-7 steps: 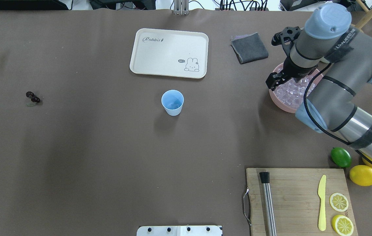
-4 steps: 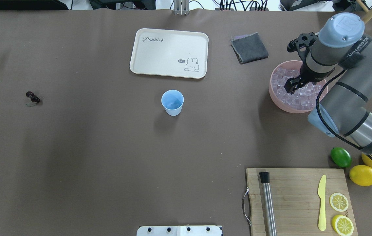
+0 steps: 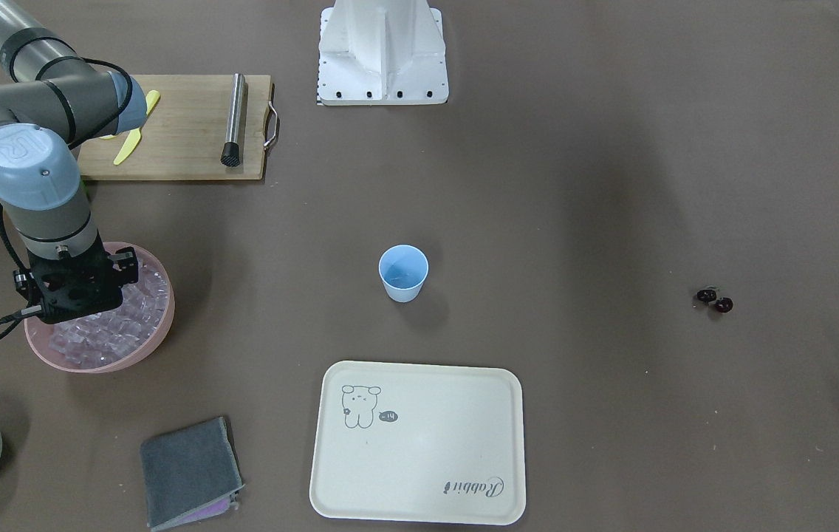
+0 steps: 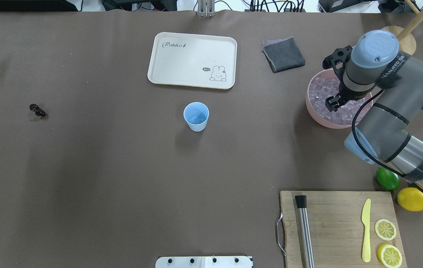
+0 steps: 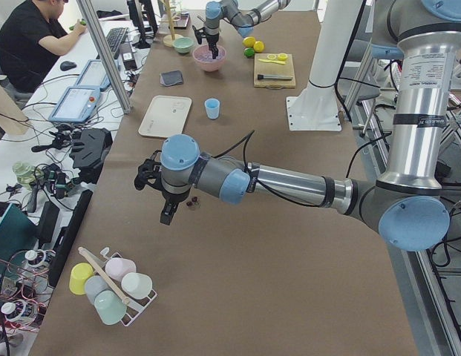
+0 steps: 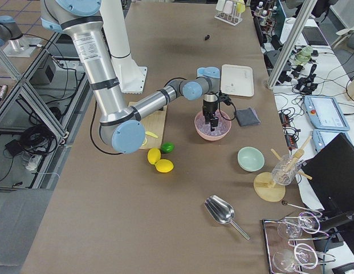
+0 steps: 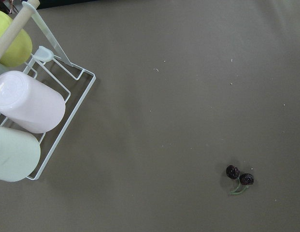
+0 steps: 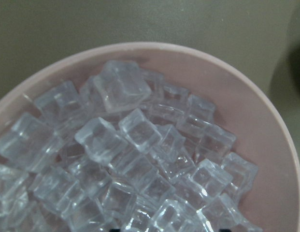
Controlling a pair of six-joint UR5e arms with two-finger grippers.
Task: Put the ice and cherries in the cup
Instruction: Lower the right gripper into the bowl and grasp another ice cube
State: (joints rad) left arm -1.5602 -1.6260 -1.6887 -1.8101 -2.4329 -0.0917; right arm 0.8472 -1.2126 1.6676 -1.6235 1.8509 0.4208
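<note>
Ice (image 8: 135,130) in pink bowl (image 4: 319,121); right hand (image 4: 333,104) shifted above it since before; fingers apart.

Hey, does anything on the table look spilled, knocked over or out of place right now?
Nothing stands out. The cup stands upright, the ice sits inside the pink bowl with none spilled around it, and the cherries lie intact by themselves, well apart from the cup.
</note>
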